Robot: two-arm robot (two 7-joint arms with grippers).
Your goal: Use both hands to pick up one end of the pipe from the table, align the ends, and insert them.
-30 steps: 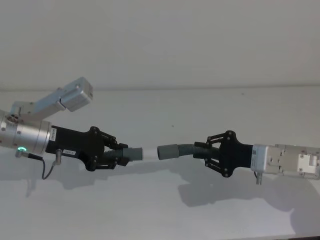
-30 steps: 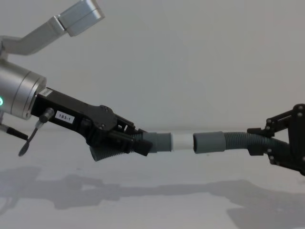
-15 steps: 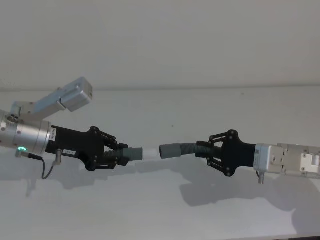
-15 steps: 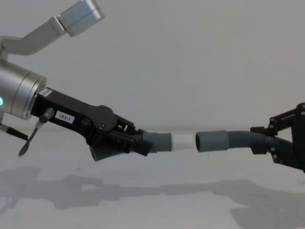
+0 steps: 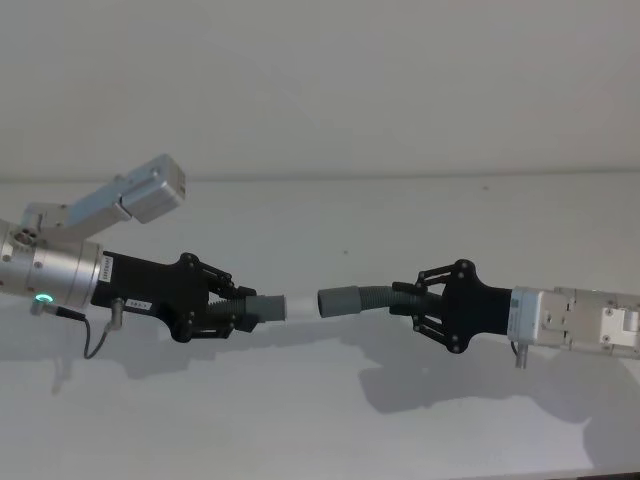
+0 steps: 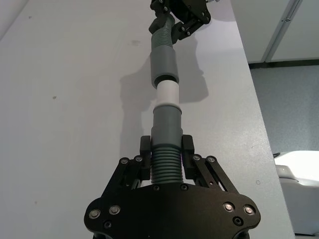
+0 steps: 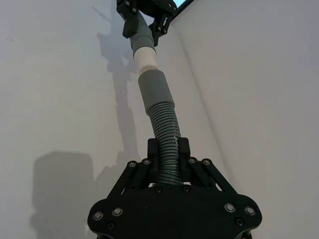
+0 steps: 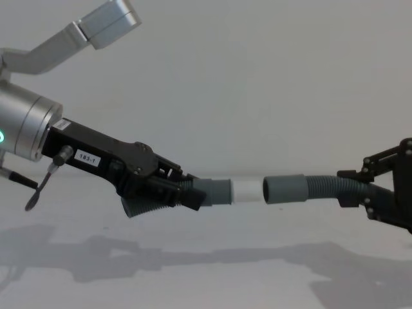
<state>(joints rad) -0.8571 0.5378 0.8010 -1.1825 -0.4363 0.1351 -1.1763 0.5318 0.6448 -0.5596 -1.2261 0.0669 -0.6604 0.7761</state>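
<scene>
Currently left gripper clamped on ribbed pipe piece, held above table; grey cuff with white tip points right. Small gap, nothing between. Socket cuff faces tip, roughly in line. Right gripper clamped on second ribbed piece, also airborne.

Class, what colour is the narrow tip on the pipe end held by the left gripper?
White; the tip shows best in the chest view, beyond its grey cuff.

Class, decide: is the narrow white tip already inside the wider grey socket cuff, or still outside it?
Outside. The white tip, held by the left gripper, faces the grey socket cuff, held by the right gripper, with a small gap between them.
</scene>
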